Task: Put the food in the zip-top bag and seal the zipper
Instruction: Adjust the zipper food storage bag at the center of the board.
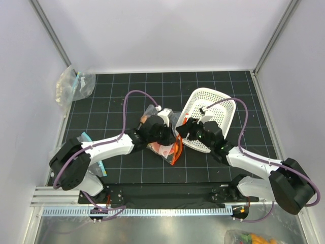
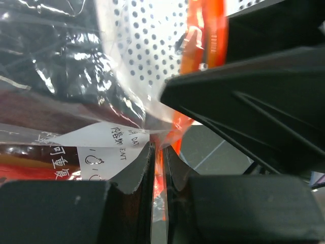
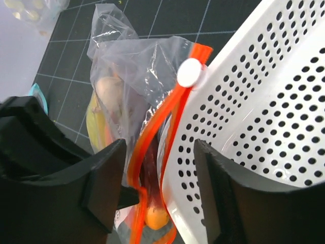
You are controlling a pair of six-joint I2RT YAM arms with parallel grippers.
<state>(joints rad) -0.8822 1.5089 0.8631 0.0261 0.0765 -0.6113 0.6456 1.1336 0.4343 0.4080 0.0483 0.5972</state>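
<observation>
In the overhead view, the zip-top bag (image 1: 161, 147) lies on the dark gridded counter (image 1: 127, 96) at the centre of the frame. Its right side touches the white lattice basket (image 1: 209, 114), which is tipped up at the centre right. The food sits inside the bag: the right wrist view shows a yellow piece (image 3: 94, 124) and a pale peach ball (image 3: 107, 87) through the clear plastic at the left, and an orange piece (image 3: 155, 217) at the bottom centre.

The left end effector (image 2: 158, 170) is closed on the zipper (image 2: 159, 168), its two dark pads pinching the red-orange strip at the bottom centre of its own view.

The right end effector (image 3: 158, 175) is open. Its jaws stand on either side of the zipper and the basket's rim, and the strip runs up between them to a white round tab (image 3: 189, 74) near the top centre.

A second clear bag with teal trim (image 1: 73, 85) lies at the upper left of the overhead frame, well apart from the arms.
</observation>
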